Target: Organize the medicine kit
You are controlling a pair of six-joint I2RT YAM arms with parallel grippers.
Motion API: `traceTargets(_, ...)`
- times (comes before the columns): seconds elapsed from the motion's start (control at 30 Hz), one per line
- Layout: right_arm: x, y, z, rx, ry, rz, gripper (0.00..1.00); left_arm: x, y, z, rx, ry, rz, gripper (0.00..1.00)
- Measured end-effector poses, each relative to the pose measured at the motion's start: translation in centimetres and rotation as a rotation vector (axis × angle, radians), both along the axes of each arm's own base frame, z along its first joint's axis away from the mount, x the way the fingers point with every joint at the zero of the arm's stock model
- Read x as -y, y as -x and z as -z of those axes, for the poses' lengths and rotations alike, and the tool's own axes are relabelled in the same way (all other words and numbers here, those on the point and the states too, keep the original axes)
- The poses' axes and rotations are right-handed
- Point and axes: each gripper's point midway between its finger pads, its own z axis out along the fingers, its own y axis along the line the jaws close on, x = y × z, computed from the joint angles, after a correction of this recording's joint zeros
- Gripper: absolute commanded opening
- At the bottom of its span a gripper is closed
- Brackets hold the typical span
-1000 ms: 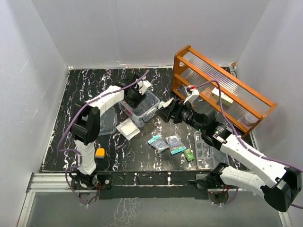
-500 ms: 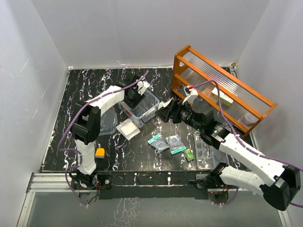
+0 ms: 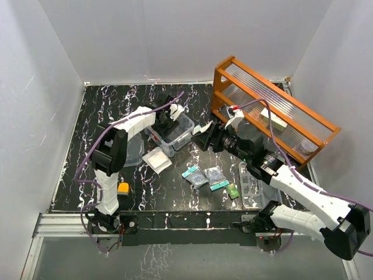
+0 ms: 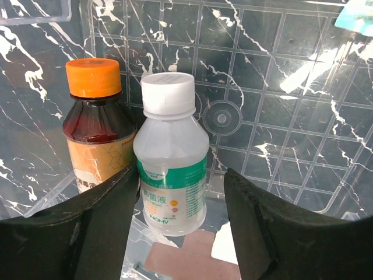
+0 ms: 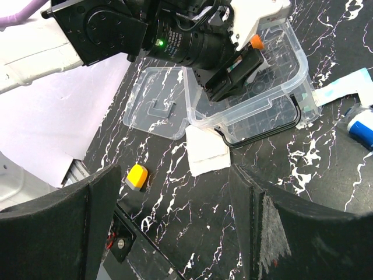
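The medicine kit's clear box (image 3: 175,135) stands open at the table's middle back; it also shows in the right wrist view (image 5: 256,93). Its clear lid (image 5: 156,103) lies to its left. The clear compartment tray (image 3: 251,185) lies at the front right. My left gripper (image 3: 165,123) reaches into the box. In the left wrist view it (image 4: 182,201) is open around a white-capped bottle with a green label (image 4: 171,157), with a gap at the right finger. A brown bottle with an orange cap (image 4: 96,131) is beside it. My right gripper (image 3: 205,137) is open and empty above the table (image 5: 175,221).
A white gauze pack (image 3: 157,158) lies in front of the box. A yellow block (image 3: 123,188) sits at the front left. Small sachets (image 3: 205,175) and a green packet (image 3: 233,191) lie at the front middle. The orange wooden rack (image 3: 274,111) stands at the back right.
My left gripper has moved down and a little nearer into the box. My right gripper has stayed in place.
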Motion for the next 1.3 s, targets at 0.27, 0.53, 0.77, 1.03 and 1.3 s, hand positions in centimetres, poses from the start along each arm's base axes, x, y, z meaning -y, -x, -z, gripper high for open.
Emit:
traceTargets(0.27, 0.0, 0.0, -0.1, 0.001, -0.001, 0.003, 0.72, 0.3, -1.2, -1.7, 0.040, 0.005, -0.009, 0.62)
traceTargets(0.53, 0.0, 0.0, 0.0, -0.001, -0.002, 0.003, 0.72, 0.6, -1.5, -3.6, 0.070, 0.029, -0.016, 0.66)
traceTargets(0.77, 0.0, -0.6, 1.8, -0.050, 0.034, 0.025, 0.71, 1.8, -1.6, -9.8, 0.186, 0.186, -0.088, 0.72)
traceTargets(1.03, -0.8, -1.0, 5.2, -0.165, 0.072, 0.032, 0.69, 0.9, 3.7, -23.7, 0.521, 0.561, -0.179, 0.76)
traceTargets(1.3, -1.6, -0.9, 8.1, -0.268, 0.023, 0.045, 0.67, -1.5, 11.1, -21.0, 0.478, 0.692, -0.264, 0.75)
